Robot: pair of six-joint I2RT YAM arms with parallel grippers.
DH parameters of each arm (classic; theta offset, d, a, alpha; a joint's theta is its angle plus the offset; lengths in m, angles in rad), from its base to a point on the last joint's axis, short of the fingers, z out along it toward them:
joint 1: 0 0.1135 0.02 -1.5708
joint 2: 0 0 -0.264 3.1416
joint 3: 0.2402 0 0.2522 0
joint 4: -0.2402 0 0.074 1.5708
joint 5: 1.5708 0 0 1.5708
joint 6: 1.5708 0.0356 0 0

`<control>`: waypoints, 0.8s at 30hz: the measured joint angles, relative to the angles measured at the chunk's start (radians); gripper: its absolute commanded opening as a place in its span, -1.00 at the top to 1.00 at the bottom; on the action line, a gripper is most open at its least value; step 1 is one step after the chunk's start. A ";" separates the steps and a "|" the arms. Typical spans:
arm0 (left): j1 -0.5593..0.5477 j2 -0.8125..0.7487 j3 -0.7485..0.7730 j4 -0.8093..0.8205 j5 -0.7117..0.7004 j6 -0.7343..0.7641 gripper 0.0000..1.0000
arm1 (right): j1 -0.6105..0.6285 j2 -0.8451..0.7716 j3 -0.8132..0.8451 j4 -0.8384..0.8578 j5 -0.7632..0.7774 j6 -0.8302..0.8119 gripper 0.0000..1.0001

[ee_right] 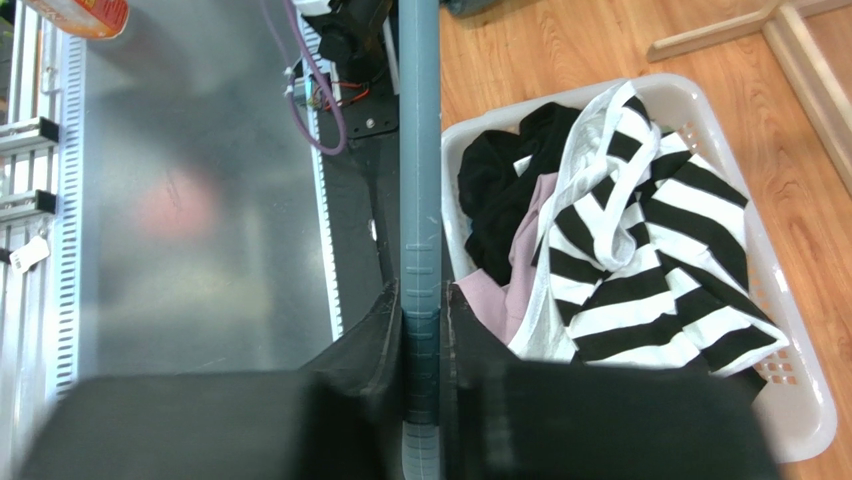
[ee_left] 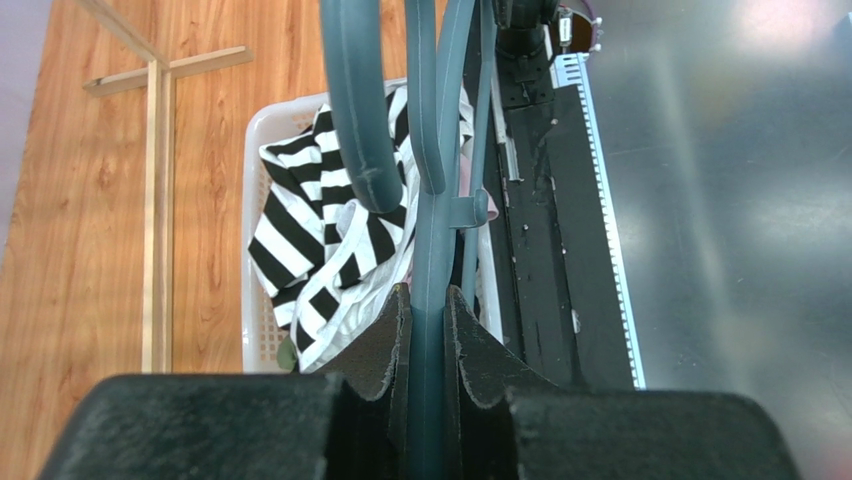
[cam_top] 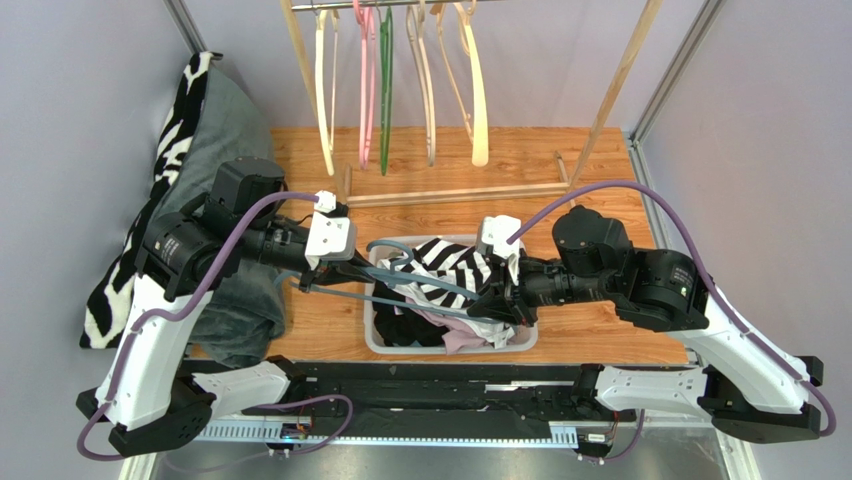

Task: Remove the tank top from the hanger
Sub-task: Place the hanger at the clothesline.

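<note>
- Your left end effector [ee_left: 427,300] is pinching the grey-blue hanger [ee_left: 432,200] by one of its arms, with both fingers pressed tight on the thin arm. Holding it there is likely keeping the hanger from swinging or tipping.
- You are holding the hanger flat in the air over the white basket [ee_left: 255,130], so I think anything sliding off is going to land inside.
- The striped tank top [cam_top: 450,262] is lying in a heap on the other clothes [ee_right: 500,200] in the basket, between your two end effectors. In the top view one hanger arm is crossing over it. I cannot tell if a strap is looping around the hanger.
- Your right end effector [ee_right: 422,300] is pinching the hanger's long bar. The tank top is lying just beside it, low in the basket.
</note>
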 measured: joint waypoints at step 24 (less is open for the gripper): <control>0.006 -0.125 0.288 0.039 -0.455 -0.155 -0.54 | 0.004 0.005 0.397 -0.183 0.136 0.073 1.00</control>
